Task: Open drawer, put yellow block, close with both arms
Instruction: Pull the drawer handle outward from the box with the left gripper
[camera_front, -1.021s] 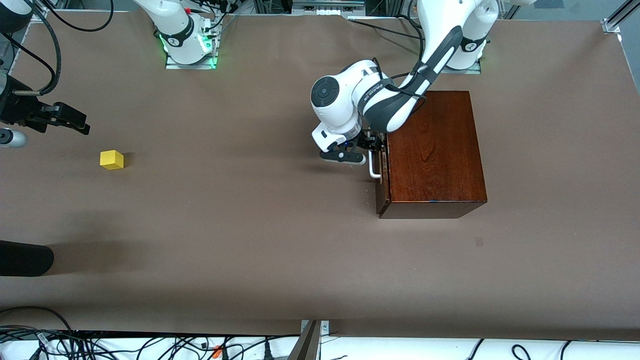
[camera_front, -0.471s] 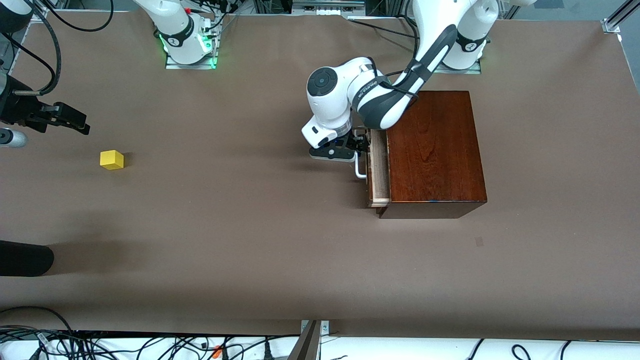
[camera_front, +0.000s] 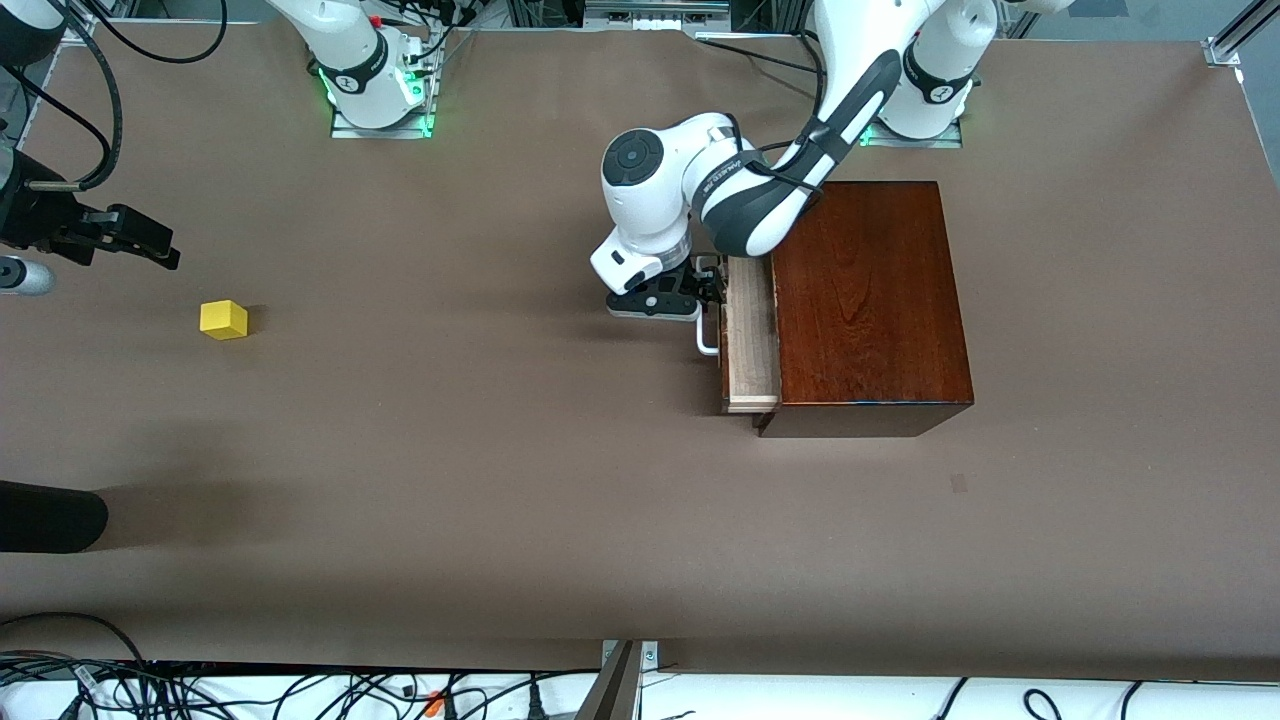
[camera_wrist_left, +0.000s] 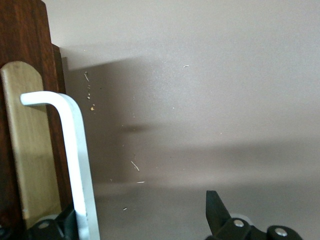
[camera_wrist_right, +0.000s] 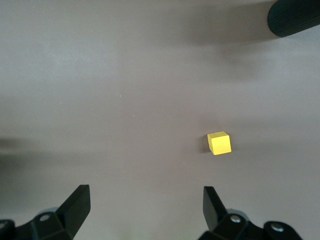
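The drawer (camera_front: 750, 340) stands partly out of the dark wooden box (camera_front: 865, 300), its pale tray showing. My left gripper (camera_front: 700, 290) is at its white handle (camera_front: 707, 335). In the left wrist view the gripper (camera_wrist_left: 140, 207) is open, with the handle (camera_wrist_left: 75, 150) lying against the inner side of one finger, in front of the reddish drawer front (camera_wrist_left: 30, 150). The yellow block (camera_front: 223, 320) sits on the table toward the right arm's end. My right gripper (camera_front: 150, 250) hangs open and empty in the air near it. The right wrist view shows the block (camera_wrist_right: 219, 143) ahead of the open gripper (camera_wrist_right: 145, 210).
A black cylinder (camera_front: 50, 515) lies at the table's edge toward the right arm's end, nearer to the front camera than the block; it also shows in the right wrist view (camera_wrist_right: 295, 17). The silver cylinder (camera_front: 20, 277) beside the right gripper is part of the right arm. Cables run along the front edge.
The drawer has slid out of the box toward the right arm's end. My left gripper has moved the same way with the handle. The right arm and the block have not moved.
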